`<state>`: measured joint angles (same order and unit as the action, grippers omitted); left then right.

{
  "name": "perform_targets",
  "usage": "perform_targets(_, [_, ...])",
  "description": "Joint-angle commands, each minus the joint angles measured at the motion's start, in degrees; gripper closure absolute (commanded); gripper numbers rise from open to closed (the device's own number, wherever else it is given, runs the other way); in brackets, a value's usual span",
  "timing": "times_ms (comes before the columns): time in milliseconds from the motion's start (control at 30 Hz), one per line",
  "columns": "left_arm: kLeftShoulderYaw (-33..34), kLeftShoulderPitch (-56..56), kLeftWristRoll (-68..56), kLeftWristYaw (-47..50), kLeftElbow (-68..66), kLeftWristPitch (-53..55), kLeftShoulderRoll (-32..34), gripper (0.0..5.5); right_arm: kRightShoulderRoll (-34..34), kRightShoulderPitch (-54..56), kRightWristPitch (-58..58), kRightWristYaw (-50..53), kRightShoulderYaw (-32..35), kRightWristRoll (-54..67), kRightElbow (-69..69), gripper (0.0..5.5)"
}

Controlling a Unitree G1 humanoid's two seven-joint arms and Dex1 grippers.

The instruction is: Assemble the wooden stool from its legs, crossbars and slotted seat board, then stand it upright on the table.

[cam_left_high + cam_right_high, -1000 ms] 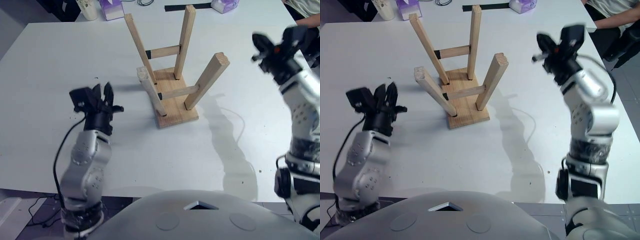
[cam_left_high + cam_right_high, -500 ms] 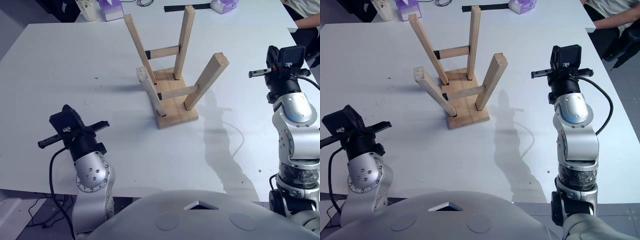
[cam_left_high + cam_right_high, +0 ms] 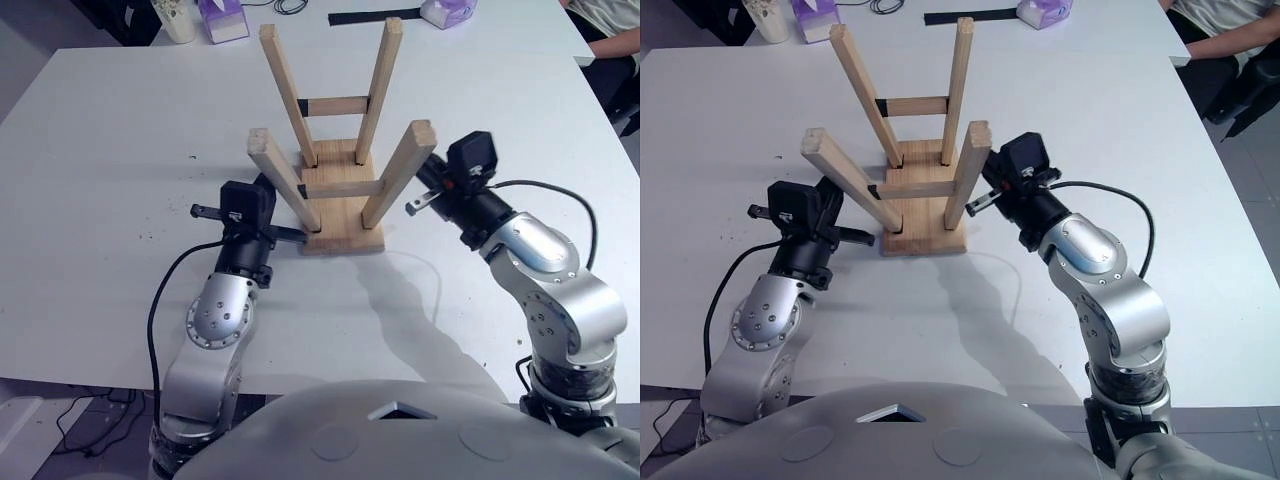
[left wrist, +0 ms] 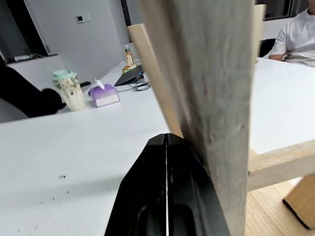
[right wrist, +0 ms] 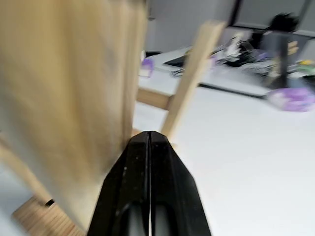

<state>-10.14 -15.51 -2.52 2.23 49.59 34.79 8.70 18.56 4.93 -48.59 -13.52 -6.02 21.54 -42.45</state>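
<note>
The left gripper [image 4: 166, 136] has its two black fingers pressed together with nothing between them. It sits at about 8 o'clock from the stool [image 3: 338, 170], right up against the near-left leg [image 3: 280, 178]; whether it touches the wood I cannot tell. The right gripper [image 5: 149, 133] is likewise closed on nothing, at about 3 o'clock from the stool, just beside the near-right leg [image 3: 397, 172].

The stool stands upside down near the middle of the white surface [image 3: 120, 130]. Its seat board [image 3: 345, 238] lies flat and all four legs point up, splaying outward. The two far legs [image 3: 378, 85] rise toward 12 o'clock. One crossbar [image 3: 335, 105] joins the far pair and a second crossbar [image 3: 340, 188] joins the near pair lower down, both with dark ends where they meet the legs.

Farther off, along the surface's 12 o'clock edge, a cup [image 3: 178, 15] and a purple tissue box [image 3: 222, 18] stand at about 11 o'clock. A black strip [image 3: 352, 16] lies at 12 and another tissue box [image 3: 446, 10] at 1 o'clock, all well apart from the stool.
</note>
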Motion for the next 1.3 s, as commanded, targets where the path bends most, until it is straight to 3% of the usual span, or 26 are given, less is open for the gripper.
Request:
perform_targets(33, [10.0, -2.3, -3.5, 0.2, -1.9, -1.3, -2.1, 5.49, 8.5, 2.0, 12.2, -4.5, 5.8, -6.7, 11.6, 5.50])
perform_targets(133, [20.4, -1.2, -9.8, 1.4, -3.5, -1.1, -5.4, 5.49, 10.8, 5.6, 17.2, -8.5, 9.2, -6.0, 18.0, 5.50])
perform_targets(233, [29.3, 7.5, -22.7, 1.5, -5.1, 0.9, -7.1, 5.49, 6.4, 12.5, 13.4, -9.7, 13.9, 3.8, 19.8, 5.50])
perform_targets(367, [37.9, 28.2, -46.1, 2.8, -7.2, 4.7, 0.6, 5.49, 1.8, 25.7, 3.8, -9.3, 19.6, 26.8, 17.5, 5.50])
perform_targets(500, [37.2, 40.7, -60.9, 3.6, -6.9, 8.2, 10.0, 5.49, 4.3, 34.3, -0.7, -12.1, 18.3, 36.4, 16.8, 5.50])
perform_targets(667, [32.3, 43.9, -72.6, 6.8, -7.8, 12.0, 16.2, 5.49, 10.4, 33.0, 1.5, -21.7, 7.9, 28.8, 16.4, 5.50])
perform_targets(733, [30.8, 43.7, -73.9, 7.0, -9.2, 12.5, 17.5, 5.49, 10.7, 33.9, 2.8, -24.1, 6.7, 27.6, 18.2, 5.50])
perform_targets(900, [26.6, 45.9, -73.3, 6.8, -12.8, 10.7, 17.5, 5.49, 7.9, 38.3, 4.2, -26.3, 8.0, 29.4, 21.3, 5.50])
perform_targets(1033, [26.2, 48.4, -75.6, 6.0, -13.5, 9.6, 19.0, 5.49, 4.6, 43.3, 3.3, -23.5, 13.2, 36.9, 23.5, 5.50])
perform_targets(1100, [26.5, 47.7, -76.4, 6.5, -13.7, 9.2, 19.3, 5.49, 4.3, 43.0, 2.8, -23.1, 14.2, 38.8, 23.9, 5.50])
perform_targets(1200, [22.9, 39.9, -74.8, 7.4, -14.3, 11.6, 19.1, 5.49, 6.9, 35.7, 2.8, -26.5, 10.6, 34.6, 24.9, 5.50])
perform_targets(1300, [17.4, 29.1, -69.6, 6.1, -16.8, 13.3, 18.0, 5.49, 12.0, 24.9, 8.6, -32.2, -1.3, 21.5, 26.1, 5.50])
